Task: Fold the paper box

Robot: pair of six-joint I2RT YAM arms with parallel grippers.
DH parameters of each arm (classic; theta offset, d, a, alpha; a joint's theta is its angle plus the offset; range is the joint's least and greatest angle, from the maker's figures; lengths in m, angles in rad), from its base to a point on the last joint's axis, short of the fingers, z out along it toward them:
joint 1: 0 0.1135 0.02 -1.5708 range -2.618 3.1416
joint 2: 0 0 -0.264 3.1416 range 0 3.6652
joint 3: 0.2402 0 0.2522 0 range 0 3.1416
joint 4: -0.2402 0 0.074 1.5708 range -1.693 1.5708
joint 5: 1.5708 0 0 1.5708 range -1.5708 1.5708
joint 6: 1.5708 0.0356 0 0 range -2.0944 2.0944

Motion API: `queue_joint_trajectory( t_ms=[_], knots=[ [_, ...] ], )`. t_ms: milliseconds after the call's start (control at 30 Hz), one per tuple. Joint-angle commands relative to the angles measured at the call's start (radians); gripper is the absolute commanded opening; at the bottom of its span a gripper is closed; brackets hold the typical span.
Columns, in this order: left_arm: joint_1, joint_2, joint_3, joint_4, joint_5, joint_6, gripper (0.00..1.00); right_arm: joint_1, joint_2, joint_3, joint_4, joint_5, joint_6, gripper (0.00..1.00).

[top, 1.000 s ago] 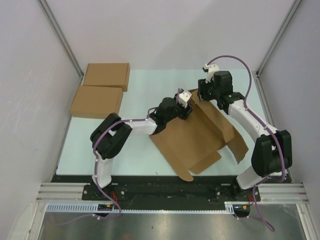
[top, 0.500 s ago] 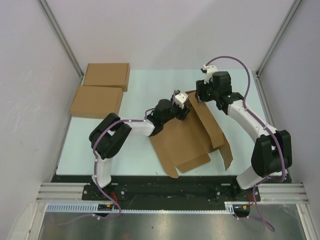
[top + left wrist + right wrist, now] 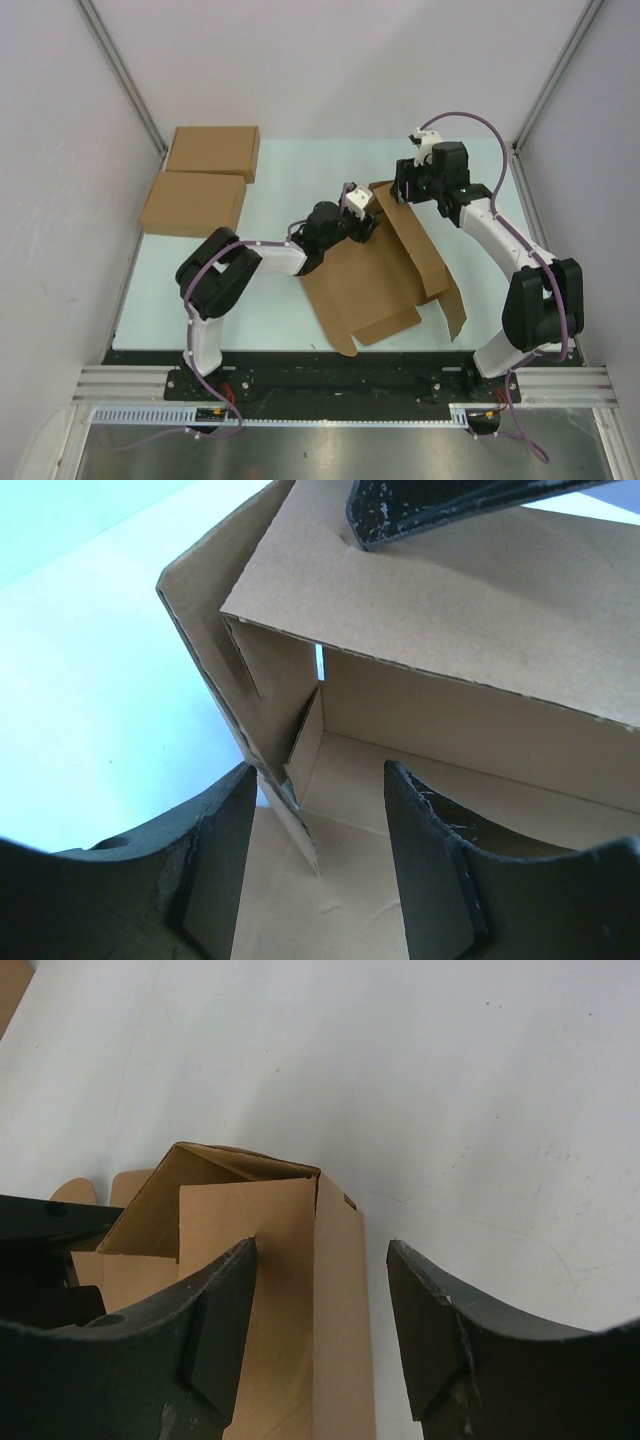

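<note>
Paper box half-formed right of centre on the worktop, far corner raised, near flaps lying flat. Left tool spread wide astride an inner side wall, no pinch. Right tool likewise wide over the outer corner wall, just beside the left. Two made-up brown boxes close together at far left.

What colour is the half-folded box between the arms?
Plain brown paper box, best seen in the top external view.

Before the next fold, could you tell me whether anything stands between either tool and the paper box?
Nothing visible does; the left tool and right tool each straddle a raised wall of the paper box.
</note>
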Motion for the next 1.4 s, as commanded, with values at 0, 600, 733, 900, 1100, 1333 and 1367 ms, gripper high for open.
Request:
queue_joint_trajectory(
  t_ms=[0, 600, 733, 900, 1100, 1333, 1367],
  knots=[
    [0.004, -0.088, -0.027, 0.073, 0.031, -0.01, 0.59, 0.002, 0.043, -0.028, -0.098, -0.031, 0.0, 0.6],
    [0.189, -0.34, -0.196, 0.301, 0.197, -0.176, 0.61, 0.002, 0.047, -0.028, -0.095, -0.03, 0.002, 0.59],
    [0.22, -0.274, -0.15, 0.233, 0.158, -0.146, 0.59, 0.007, 0.047, -0.028, -0.095, -0.033, 0.005, 0.59],
    [0.219, -0.159, -0.086, 0.154, 0.21, -0.077, 0.6, 0.011, 0.053, -0.028, -0.095, -0.035, 0.002, 0.59],
    [0.219, -0.093, -0.015, 0.042, 0.354, -0.028, 0.64, 0.013, 0.058, -0.026, -0.09, -0.038, 0.002, 0.59],
    [0.213, -0.029, 0.051, 0.044, 0.414, -0.073, 0.66, 0.019, 0.069, -0.026, -0.086, -0.044, 0.003, 0.59],
    [0.209, -0.019, 0.057, 0.042, 0.422, -0.073, 0.66, 0.019, 0.072, -0.026, -0.086, -0.045, 0.002, 0.59]
  ],
)
